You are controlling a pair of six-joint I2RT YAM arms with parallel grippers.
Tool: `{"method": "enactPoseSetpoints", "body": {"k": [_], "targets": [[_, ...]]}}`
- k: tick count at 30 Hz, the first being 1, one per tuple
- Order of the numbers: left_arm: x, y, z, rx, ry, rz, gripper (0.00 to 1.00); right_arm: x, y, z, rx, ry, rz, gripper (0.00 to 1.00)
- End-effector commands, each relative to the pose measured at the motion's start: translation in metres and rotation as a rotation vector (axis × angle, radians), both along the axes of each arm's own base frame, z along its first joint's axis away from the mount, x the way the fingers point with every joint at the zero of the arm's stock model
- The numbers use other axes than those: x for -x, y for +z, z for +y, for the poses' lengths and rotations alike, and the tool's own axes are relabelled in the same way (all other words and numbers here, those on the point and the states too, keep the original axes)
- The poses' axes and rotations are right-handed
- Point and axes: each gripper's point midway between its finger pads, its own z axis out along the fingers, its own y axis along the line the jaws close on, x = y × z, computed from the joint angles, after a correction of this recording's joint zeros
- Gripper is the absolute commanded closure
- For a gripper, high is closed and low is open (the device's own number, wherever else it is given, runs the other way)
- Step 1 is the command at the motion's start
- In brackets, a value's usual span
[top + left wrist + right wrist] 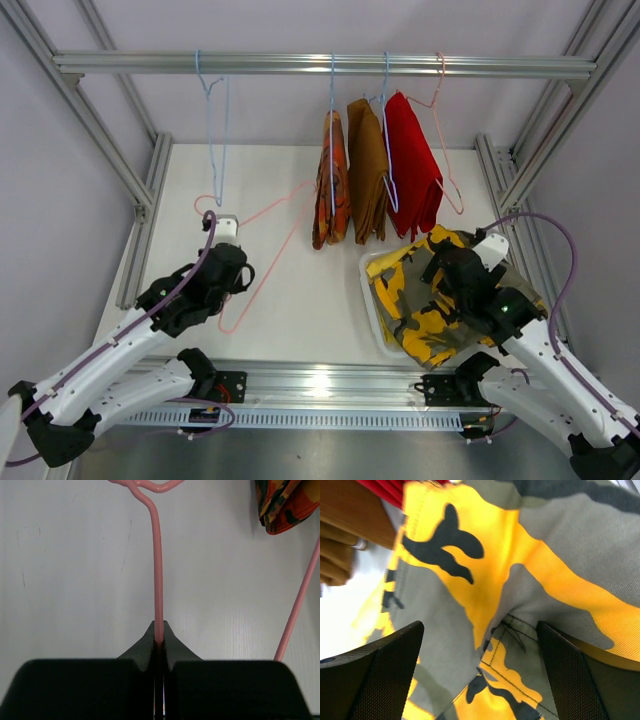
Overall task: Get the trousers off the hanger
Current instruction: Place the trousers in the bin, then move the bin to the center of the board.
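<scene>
Closest to my right wrist camera, the right gripper (pixel 479 627) has its two black fingers spread wide, one at each side of the view. Grey-green and yellow camouflage trousers (pixel 545 555) fill the space beneath and between them. I can't see either pad pinching the cloth.

From overhead, that camouflage pair sits bundled in the white plastic basket (pixel 368 290) on the right side of the white table (pixel 290 320), with the right arm's wrist over it.

On my left wrist camera, the left gripper (pixel 159 645) has its fingers together, clamped on a straight run of the thin pink wire hanger (pixel 158 570). That hanger is bare; I can't tell whether it touches the tabletop.

Three pairs hang side by side on wire hangers from the aluminium rail (pixel 300 64) at the far side: orange-red patterned trousers (pixel 331 190), plain brown trousers (pixel 367 170) and plain red trousers (pixel 412 165). The red pair's lower edge hangs just above the basket's far rim. An empty pale blue wire hanger (pixel 215 130) hangs from the rail well to the left.
</scene>
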Motion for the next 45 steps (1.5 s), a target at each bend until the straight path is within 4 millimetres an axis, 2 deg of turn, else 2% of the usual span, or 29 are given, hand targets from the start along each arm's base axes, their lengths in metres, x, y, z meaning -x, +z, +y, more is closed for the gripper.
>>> {"method": "enactPoseSetpoints", "body": {"k": [1,4,6,8,10,12,13,14,16,17,18,19,23,25,29,31,32,34,35,36,38,39,40,41,44,45], "targets": [[-0.003,0.007,-0.003,0.019,-0.005,-0.034,0.99,-0.006,0.025,0.015,-0.048,0.058,-0.061,0.00],[-0.003,0.009,-0.003,0.025,-0.003,-0.041,0.99,-0.001,0.017,0.022,-0.041,0.080,-0.036,0.01],[-0.003,0.009,-0.002,0.025,0.000,-0.045,1.00,0.001,0.022,0.018,-0.013,0.063,-0.067,0.01],[-0.002,0.006,-0.001,0.017,0.001,-0.040,1.00,0.004,0.027,0.026,-0.011,0.108,-0.091,0.00],[-0.002,0.008,0.000,0.019,0.006,-0.044,1.00,0.004,0.020,0.031,-0.003,0.129,-0.072,0.01],[-0.002,0.009,0.000,0.023,0.007,-0.046,1.00,0.002,0.006,0.038,0.005,0.148,-0.034,0.11],[-0.002,0.010,0.000,0.025,0.008,-0.050,0.99,0.003,-0.007,0.040,0.014,0.156,-0.008,0.18],[-0.002,0.011,0.000,0.028,0.008,-0.051,1.00,0.003,-0.015,0.043,0.014,0.162,0.008,0.37],[-0.002,0.010,0.001,0.025,0.012,-0.051,1.00,0.000,-0.028,0.052,0.005,0.177,0.033,0.54],[-0.002,0.009,0.002,0.022,0.012,-0.050,0.99,0.002,-0.038,0.052,0.010,0.177,0.050,0.74],[-0.001,0.010,0.002,0.024,0.010,-0.054,1.00,0.000,-0.042,0.056,-0.003,0.175,0.054,0.81],[-0.001,0.010,0.002,0.025,0.009,-0.053,1.00,0.000,-0.046,0.057,-0.006,0.177,0.057,0.85],[0.000,0.010,0.002,0.024,0.005,-0.056,1.00,0.002,-0.070,0.062,-0.013,0.182,0.101,0.86],[-0.001,0.012,0.001,0.029,0.004,-0.059,1.00,0.007,-0.092,0.067,-0.022,0.196,0.152,0.88],[0.000,0.013,0.001,0.034,0.005,-0.064,1.00,0.019,-0.129,0.085,-0.044,0.243,0.231,0.97],[0.000,0.015,0.003,0.041,0.006,-0.072,0.99,0.022,-0.140,0.096,-0.054,0.265,0.244,0.99],[0.001,0.016,0.003,0.044,0.007,-0.076,0.99,0.030,-0.150,0.104,-0.037,0.294,0.275,1.00],[0.000,0.017,0.004,0.047,0.011,-0.083,1.00,0.031,-0.151,0.121,-0.039,0.325,0.264,1.00],[0.001,0.019,0.005,0.052,0.012,-0.089,0.99,0.038,-0.152,0.133,-0.035,0.359,0.265,1.00],[0.001,0.018,0.005,0.051,0.015,-0.091,0.99,0.040,-0.157,0.137,-0.010,0.365,0.273,1.00],[0.001,0.020,0.007,0.054,0.018,-0.098,1.00,0.044,-0.151,0.162,-0.014,0.418,0.259,1.00],[0.001,0.021,0.007,0.057,0.020,-0.101,1.00,0.045,-0.156,0.168,0.005,0.424,0.269,1.00],[0.001,0.021,0.008,0.056,0.021,-0.102,1.00,0.046,-0.155,0.176,0.012,0.436,0.270,1.00],[0.001,0.022,0.009,0.054,0.027,-0.106,1.00,0.042,-0.146,0.193,-0.007,0.450,0.255,1.00],[0.002,0.025,0.011,0.064,0.032,-0.122,0.99,0.048,-0.151,0.214,0.047,0.474,0.272,1.00],[0.003,0.026,0.012,0.070,0.030,-0.129,1.00,0.047,-0.143,0.228,0.047,0.485,0.258,1.00]]}}
